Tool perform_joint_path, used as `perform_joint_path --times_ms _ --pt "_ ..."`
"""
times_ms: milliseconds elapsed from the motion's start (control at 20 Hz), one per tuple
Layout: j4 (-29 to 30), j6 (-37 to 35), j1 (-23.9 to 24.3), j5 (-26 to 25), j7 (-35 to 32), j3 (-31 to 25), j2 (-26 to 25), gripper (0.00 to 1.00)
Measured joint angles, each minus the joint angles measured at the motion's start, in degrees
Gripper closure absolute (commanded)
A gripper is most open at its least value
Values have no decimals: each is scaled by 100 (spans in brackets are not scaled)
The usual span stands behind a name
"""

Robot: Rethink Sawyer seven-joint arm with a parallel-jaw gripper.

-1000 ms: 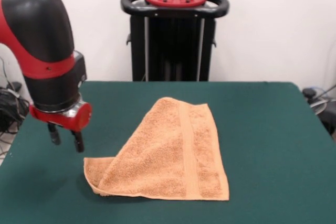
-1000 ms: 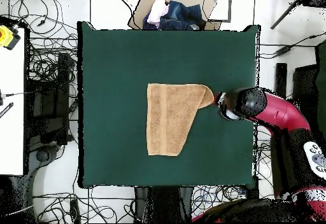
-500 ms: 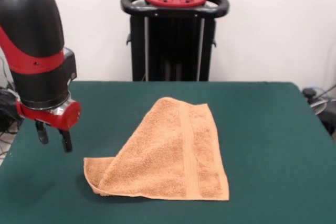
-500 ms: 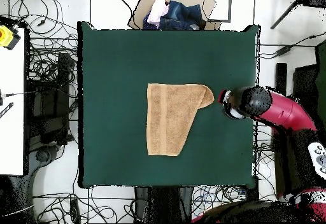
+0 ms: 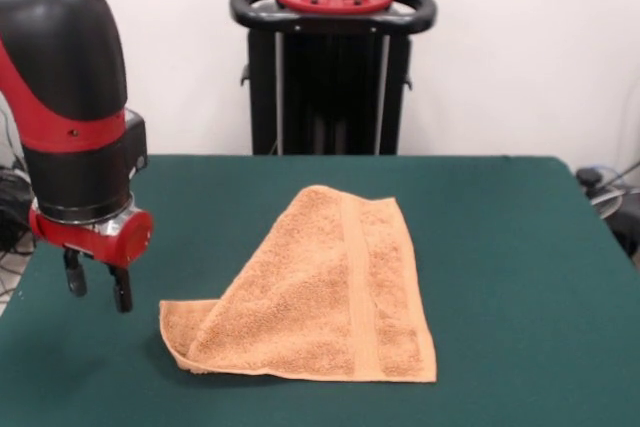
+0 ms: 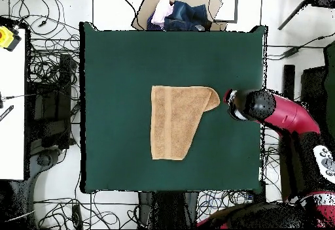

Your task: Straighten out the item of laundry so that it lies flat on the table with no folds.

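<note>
Folded towel (image 5: 320, 292) on table (image 5: 520, 247), gripper (image 5: 96, 285) beside it w/ fingers apart, empty; no legible text.

One towel (image 5: 318, 292), one table (image 5: 500, 247), one arm (image 5: 70, 107).

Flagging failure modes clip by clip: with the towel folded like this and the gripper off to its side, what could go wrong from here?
The towel lies doubled over, so a pinch at its folded corner may catch both layers and drag it rather than unfold it. The open gripper hangs low beside that corner and could press into the table on descent.
</note>
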State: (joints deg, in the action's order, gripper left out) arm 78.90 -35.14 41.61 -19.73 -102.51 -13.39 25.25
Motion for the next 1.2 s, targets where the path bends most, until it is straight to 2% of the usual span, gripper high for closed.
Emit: perform_joint_path --times_ms 500,1200 --pt "0 -102 194 314 0 -83 -309 0" --pt "26 -1438 250 1004 0 -91 -613 0"
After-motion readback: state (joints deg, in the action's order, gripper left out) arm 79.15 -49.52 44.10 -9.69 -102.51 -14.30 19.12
